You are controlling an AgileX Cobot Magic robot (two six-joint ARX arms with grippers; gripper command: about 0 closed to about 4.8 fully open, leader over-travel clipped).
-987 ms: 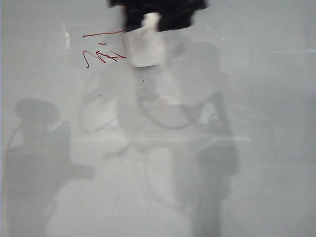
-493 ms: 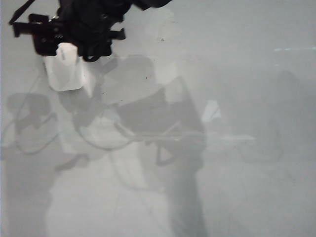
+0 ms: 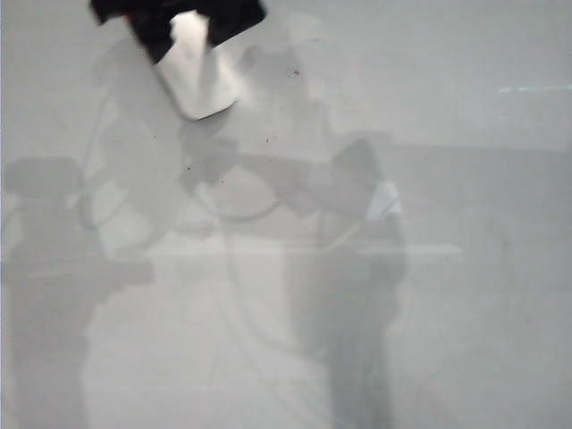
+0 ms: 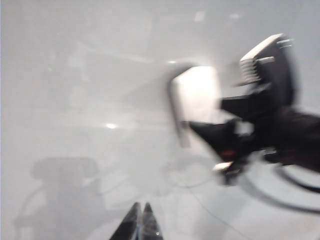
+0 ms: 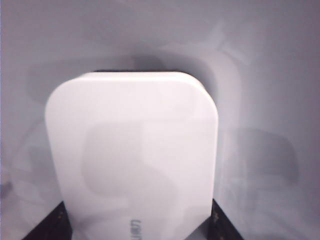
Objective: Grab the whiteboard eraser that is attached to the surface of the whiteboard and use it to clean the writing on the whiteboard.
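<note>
One whiteboard [image 3: 465, 340]. One eraser [image 3: 198, 76], white. Two grippers: the right gripper [image 3: 183, 22] closed on the eraser, the left gripper [image 4: 141, 220] with jaws together. Red marker strokes: none visible, though motion blur limits certainty.

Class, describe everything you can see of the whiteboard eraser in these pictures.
The whiteboard eraser is a white, smooth, plastic-looking block with rounded corners and a dark felt edge showing along its far side. Faint grey lettering marks its top near the tool. It lies flat on the whiteboard, near the board's far left, turned at a slant. The right tool clamps its two sides. The left tool is shut, apart from it.
</note>
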